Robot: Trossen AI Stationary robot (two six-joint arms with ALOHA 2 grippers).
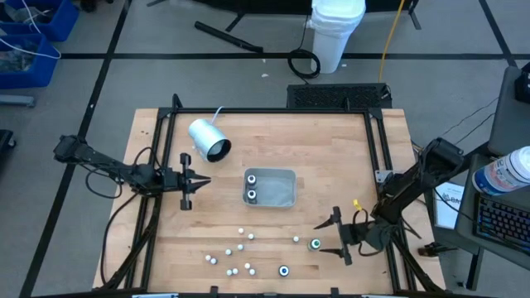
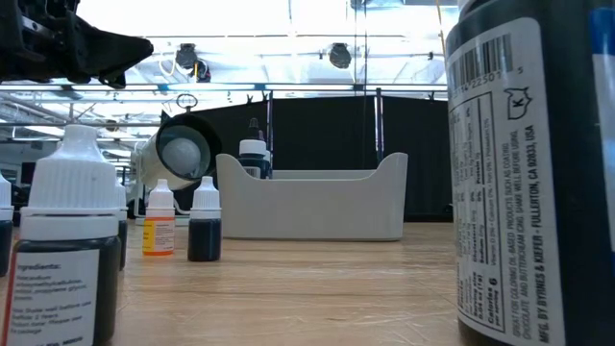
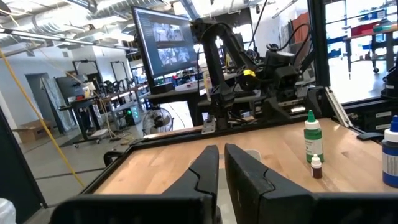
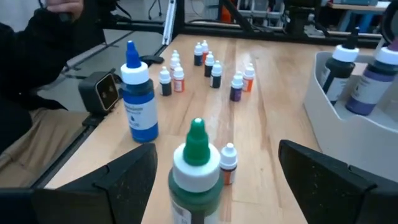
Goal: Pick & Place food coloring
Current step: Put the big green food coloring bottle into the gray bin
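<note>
The left gripper [image 1: 201, 180] hovers over bare wood at the left of the table, its jaws drawn almost together on nothing, pointing toward the tray [image 1: 271, 187] and well apart from every bottle. Behind it the white-and-grey cylinder [image 1: 209, 139] lies on its side. The tray sits mid-table with two bottles already standing inside it. Toward the front edge the small food coloring bottles [image 1: 240, 248] stand scattered, a blue-capped one [image 1: 284, 270] among them.

Furthest right, the right gripper [image 1: 332, 237] is low near the front right of the table, its jaws spread wide and empty. The green-capped bottle [image 4: 198, 165] stands upright directly ahead, between the two fingers [image 4: 118, 180], nearer the left one, its long axis vertical, so a short straight advance should bracket it. This arm is plainly the nearer one. A tiny bottle [image 4: 229, 163] stands just beside the green one and could be knocked. The path back to the tray looks open, though the table's front edge is close
</note>
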